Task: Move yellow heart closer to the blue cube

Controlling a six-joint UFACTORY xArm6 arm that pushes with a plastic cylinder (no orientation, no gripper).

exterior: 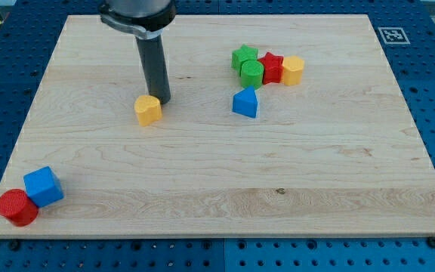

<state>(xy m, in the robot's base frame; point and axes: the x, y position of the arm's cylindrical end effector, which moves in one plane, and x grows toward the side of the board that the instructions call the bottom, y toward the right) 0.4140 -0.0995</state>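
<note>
The yellow heart [148,109] lies on the wooden board [217,166], left of its middle and toward the view's top. My tip [161,100] stands just to the heart's upper right, touching or nearly touching it. The blue cube [43,187] sits far off at the view's bottom left corner, with a red cylinder [16,208] against its lower left side.
A cluster sits at the view's upper right: a green star [244,57], a green cylinder [251,73], a red star [271,67] and a yellow hexagonal block [292,69]. A blue triangular block [245,103] lies just below them.
</note>
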